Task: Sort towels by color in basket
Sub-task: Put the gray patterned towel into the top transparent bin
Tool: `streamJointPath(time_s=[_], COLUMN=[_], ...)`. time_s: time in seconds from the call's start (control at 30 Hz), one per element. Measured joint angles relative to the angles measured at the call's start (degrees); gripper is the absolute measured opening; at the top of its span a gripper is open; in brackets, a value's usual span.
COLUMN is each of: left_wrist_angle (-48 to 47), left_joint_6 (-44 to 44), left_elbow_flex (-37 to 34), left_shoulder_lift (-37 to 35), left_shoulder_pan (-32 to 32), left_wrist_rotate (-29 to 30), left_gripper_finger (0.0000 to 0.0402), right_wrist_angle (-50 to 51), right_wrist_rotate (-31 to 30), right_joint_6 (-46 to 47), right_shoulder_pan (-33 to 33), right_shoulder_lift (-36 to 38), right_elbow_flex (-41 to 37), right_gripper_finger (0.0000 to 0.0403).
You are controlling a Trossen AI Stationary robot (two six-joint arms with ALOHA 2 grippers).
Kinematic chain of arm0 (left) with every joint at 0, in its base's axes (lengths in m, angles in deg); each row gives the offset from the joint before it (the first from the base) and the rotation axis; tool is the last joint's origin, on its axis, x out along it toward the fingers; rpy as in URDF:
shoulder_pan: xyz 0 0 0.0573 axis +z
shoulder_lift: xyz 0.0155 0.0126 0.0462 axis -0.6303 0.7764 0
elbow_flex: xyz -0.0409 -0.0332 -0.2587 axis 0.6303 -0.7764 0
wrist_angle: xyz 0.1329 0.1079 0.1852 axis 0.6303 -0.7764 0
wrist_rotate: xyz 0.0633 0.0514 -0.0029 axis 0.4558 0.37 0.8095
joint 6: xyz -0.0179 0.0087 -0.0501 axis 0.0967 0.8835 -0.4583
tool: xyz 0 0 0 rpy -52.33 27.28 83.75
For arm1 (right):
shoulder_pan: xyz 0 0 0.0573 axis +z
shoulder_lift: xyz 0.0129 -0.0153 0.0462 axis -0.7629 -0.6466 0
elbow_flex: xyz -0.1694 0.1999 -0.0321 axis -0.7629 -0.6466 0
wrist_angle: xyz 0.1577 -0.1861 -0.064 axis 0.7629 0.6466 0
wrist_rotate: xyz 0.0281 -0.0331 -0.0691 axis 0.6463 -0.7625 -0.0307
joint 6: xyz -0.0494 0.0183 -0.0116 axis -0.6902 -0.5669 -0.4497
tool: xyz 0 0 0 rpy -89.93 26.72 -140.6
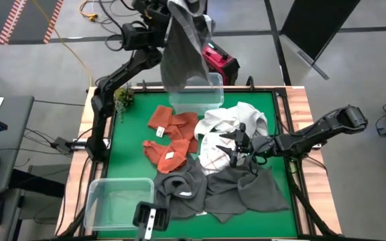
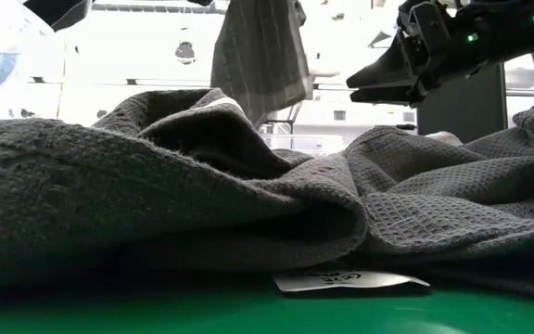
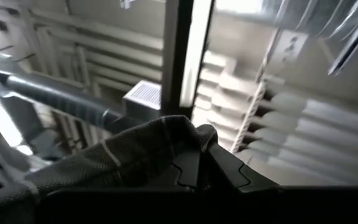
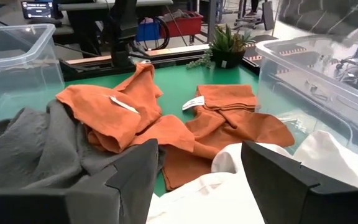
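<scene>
L arm raised high at far edge | left gripper [image 1: 183,8] clamped shut (cloth pinched) | R arm low, right gripper [image 1: 236,148] fingers spread wide

Two clear bins [image 1: 196,97]; two orange towels [image 1: 173,137].

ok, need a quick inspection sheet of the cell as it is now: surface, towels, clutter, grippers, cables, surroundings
Surface: green mat on wood-edged table.
Job's things: rust-orange towels, white towels and dark grey towels piled mid-table; grey plaid towel hanging over the clear plastic bin at the far edge; second clear bin at the near left corner.
Clutter: small potted plant.
Grippers: left gripper raised, shut on plaid towel; right gripper open, low over the white towels.
Cables: yellow cable on floor.
Surroundings: red case behind table.
</scene>
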Motion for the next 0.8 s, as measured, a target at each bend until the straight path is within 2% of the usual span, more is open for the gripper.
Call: streamJointPath(time_s=[0.2,0.4,0.53,0.6,0.8], left_wrist_angle=[1.9,1.7,0.9,-1.7,-17.6], left_joint_6=[-4.4,-5.8,-1.6,-0.5,3.9], left_elbow_flex=[0.0,0.0,0.0,0.0,0.0], left_shoulder_lift=[-1.7,-2.7,-2.7,-2.7,-2.7], left_shoulder_pan=[-0.5,-0.7,-0.6,-0.4,-0.3], left_wrist_rotate=[-0.1,-2.8,-6.9,-9.3,-9.3], left_gripper_finger=[0.0006,0.0006,0.0006,0.0006,0.0006], right_wrist_angle=[0.6,0.5,0.5,0.5,0.6], right_wrist_rotate=[0.0,0.0,0.0,0.0,0.0], right_joint_6=[0.0,0.2,0.5,0.5,0.6], right_shoulder_pan=[0.2,0.2,0.2,0.2,0.2], right_shoulder_lift=[0.0,0.0,0.0,0.0,0.0], right_elbow_flex=[0.0,0.0,0.0,0.0,0.0], right_gripper_finger=[0.0260,0.0260,0.0260,0.0260,0.0260])
